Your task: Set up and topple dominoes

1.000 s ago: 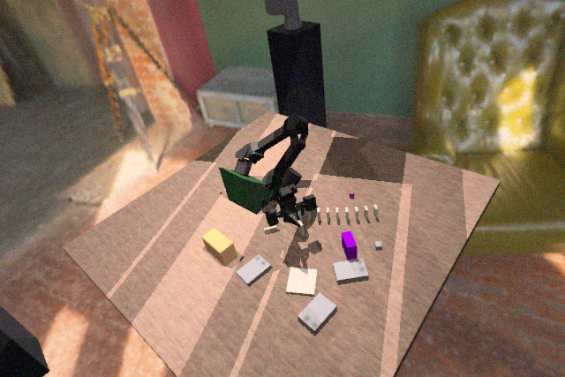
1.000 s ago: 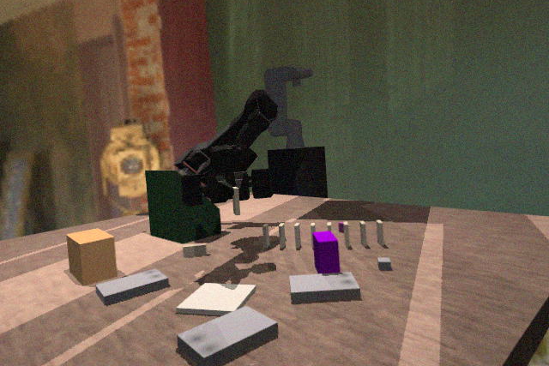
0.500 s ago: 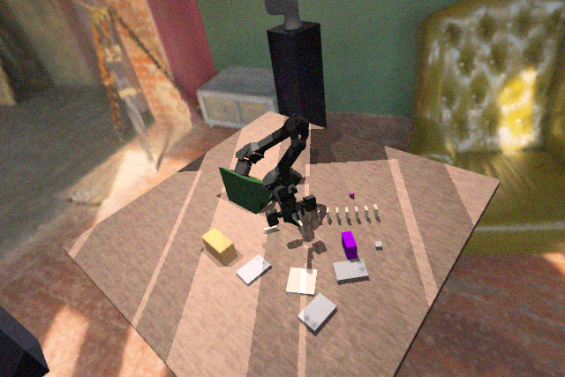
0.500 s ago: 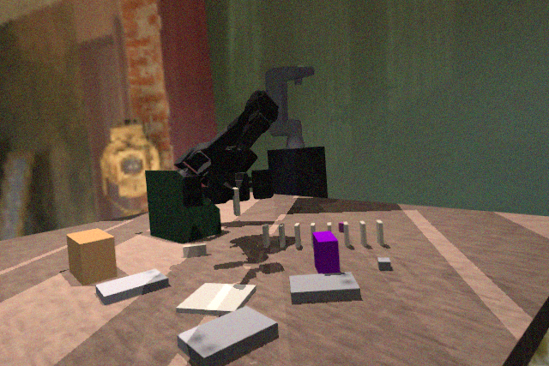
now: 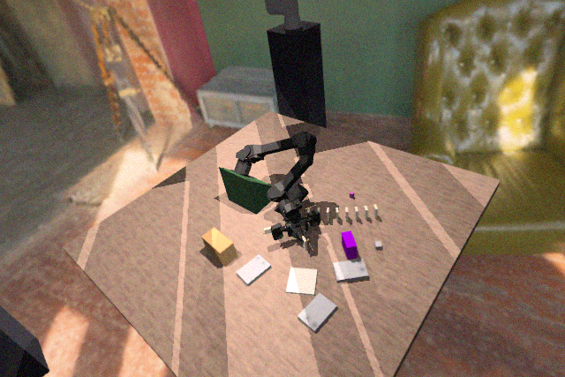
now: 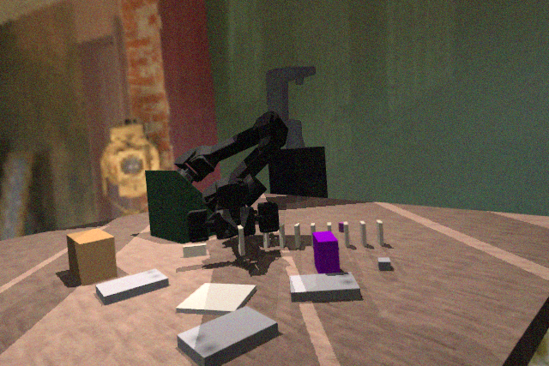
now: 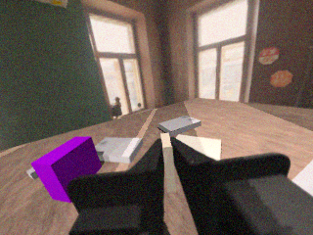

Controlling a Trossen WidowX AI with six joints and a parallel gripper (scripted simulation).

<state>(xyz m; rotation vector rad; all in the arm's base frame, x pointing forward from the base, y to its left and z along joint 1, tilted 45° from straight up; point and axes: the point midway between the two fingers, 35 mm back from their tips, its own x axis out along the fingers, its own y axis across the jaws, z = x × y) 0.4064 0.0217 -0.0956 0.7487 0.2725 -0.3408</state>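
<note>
1. Black parallel-jaw gripper [image 6: 240, 225] is low over the wooden table [image 5: 410, 227], at the left end of the row of pale upright dominoes [image 6: 346, 233].
2. Gripper is pinched on one thin pale domino tile [image 6: 240, 240]; in the wrist view that tile [image 7: 167, 162] runs as a narrow strip between the two dark fingers.
3. In the exterior view the held tile stands about upright, just left of the row's nearest standing piece; whether its foot touches the table cannot be told.
4. Another pale domino tile [image 6: 194, 249] lies flat on the table, left of the gripper.
5. Purple block [image 6: 325, 251] stands near side of the row, toward its middle.
6. Dark green wedge-shaped board [image 6: 171, 207] stands behind the arm, at left.
7. Tan cardboard-coloured cube [image 6: 91, 255] sits far left; flat grey and cream slabs [image 6: 216, 297] lie along the near side.
</note>
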